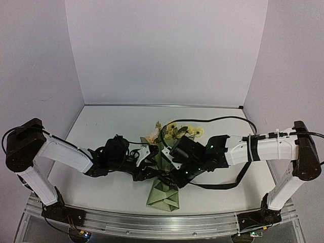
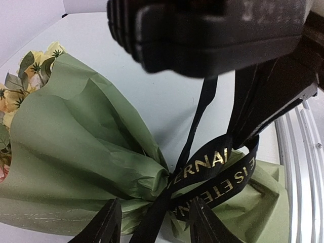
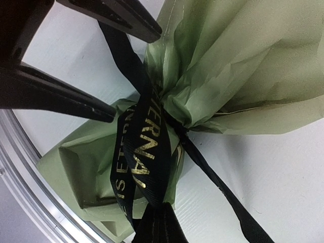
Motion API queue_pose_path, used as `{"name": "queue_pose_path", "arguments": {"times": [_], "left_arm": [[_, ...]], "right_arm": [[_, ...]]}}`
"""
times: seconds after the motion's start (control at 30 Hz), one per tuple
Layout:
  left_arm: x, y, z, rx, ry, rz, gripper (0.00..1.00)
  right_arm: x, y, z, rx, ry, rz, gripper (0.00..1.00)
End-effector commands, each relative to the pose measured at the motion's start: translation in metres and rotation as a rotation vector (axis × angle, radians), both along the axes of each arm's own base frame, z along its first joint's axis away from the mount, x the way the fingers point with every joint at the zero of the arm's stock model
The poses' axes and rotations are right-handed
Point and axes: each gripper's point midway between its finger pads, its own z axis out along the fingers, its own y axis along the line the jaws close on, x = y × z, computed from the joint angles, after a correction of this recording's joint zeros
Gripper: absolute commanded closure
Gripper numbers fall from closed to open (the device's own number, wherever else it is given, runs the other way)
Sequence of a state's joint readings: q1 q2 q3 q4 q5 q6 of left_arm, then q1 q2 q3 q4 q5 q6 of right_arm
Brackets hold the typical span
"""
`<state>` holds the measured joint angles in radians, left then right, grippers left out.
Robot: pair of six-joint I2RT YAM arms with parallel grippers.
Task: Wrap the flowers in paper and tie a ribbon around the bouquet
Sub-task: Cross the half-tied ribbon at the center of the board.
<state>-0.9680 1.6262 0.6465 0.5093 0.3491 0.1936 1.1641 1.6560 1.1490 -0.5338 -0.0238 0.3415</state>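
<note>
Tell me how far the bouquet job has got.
Done: olive-green paper is wrapped around the flowers, and the black ribbon cinches its neck. In hand: the right gripper pinches a ribbon loop; the left gripper stands open astride a tail. Left, probably: finishing the knot.

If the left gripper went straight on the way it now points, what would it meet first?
Most likely the ribbon: a strand runs between the fingers of the open left gripper, and the band cinching the paper sits just ahead. Depth from the wrist view is uncertain.
</note>
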Motion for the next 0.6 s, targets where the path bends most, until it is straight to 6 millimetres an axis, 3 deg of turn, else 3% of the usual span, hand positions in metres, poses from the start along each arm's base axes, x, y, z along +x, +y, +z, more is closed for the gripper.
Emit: {"name": "queue_pose_path", "arguments": {"times": [0.0,0.3,0.57], "left_arm": [[0.009,-0.012,0.007,-0.012,-0.113,-0.03,0.52],[0.008,-0.022,0.0,0.008,-0.114,-0.081,0.57],[0.004,-0.031,-0.002,0.008,-0.094,-0.122,0.89]], "right_arm": [[0.001,0.001,0.017,0.045,-0.04,0.008,1.0],[0.0,0.0,0.017,0.051,-0.044,0.015,1.0],[0.001,-0.002,0.019,0.054,-0.055,0.012,1.0]]}}
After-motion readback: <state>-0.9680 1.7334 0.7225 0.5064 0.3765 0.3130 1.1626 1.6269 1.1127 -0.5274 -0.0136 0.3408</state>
